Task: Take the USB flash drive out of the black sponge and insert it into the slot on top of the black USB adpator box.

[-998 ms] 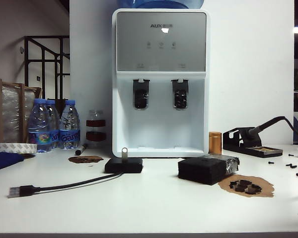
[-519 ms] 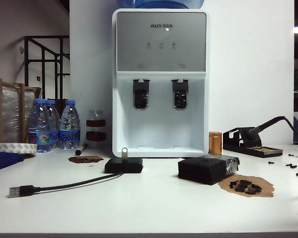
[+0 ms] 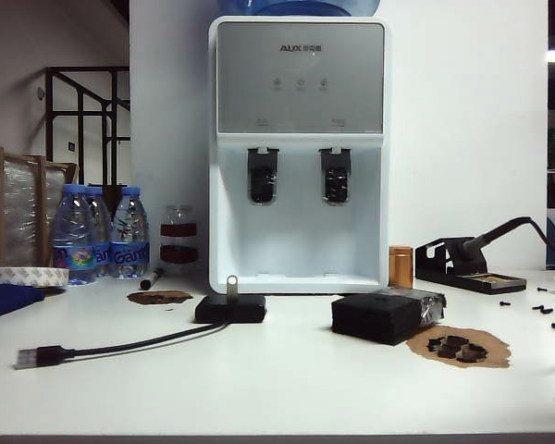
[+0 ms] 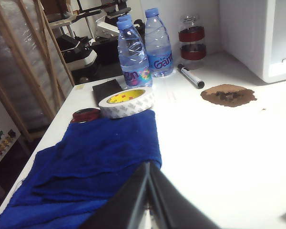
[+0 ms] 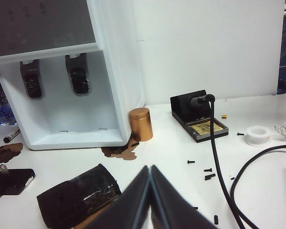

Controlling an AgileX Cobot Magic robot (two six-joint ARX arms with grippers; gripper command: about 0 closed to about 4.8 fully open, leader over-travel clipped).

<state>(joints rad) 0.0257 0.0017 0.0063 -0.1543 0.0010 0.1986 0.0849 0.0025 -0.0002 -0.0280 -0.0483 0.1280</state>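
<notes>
Looks like the job is basically done here: the USB flash drive [image 3: 231,285] stands upright out of the slot on top of the black USB adpator box [image 3: 230,308], loop end up, and it shows in the right wrist view too [image 5: 3,169]. The black sponge [image 3: 386,314] sits well apart from the box on the white table [image 3: 287,388], taped end facing away, with nothing visibly sticking out of it. Neither arm shows in the exterior view, so both seem parked back off the work area. The left tool [image 4: 148,195] has its fingers pressed together, hanging over the blue cloth [image 4: 95,162] near the tape roll [image 4: 126,102]. The right tool [image 5: 150,195] is also pressed together with nothing in it, looking toward the sponge and the water dispenser [image 3: 299,148]. If anything is left to do, it's probably just checking that the stick is seated straight and fully down; any nudge should go straight down on the loop end, with the box braced so it doesn't slide on its cable [image 3: 129,346]
</notes>
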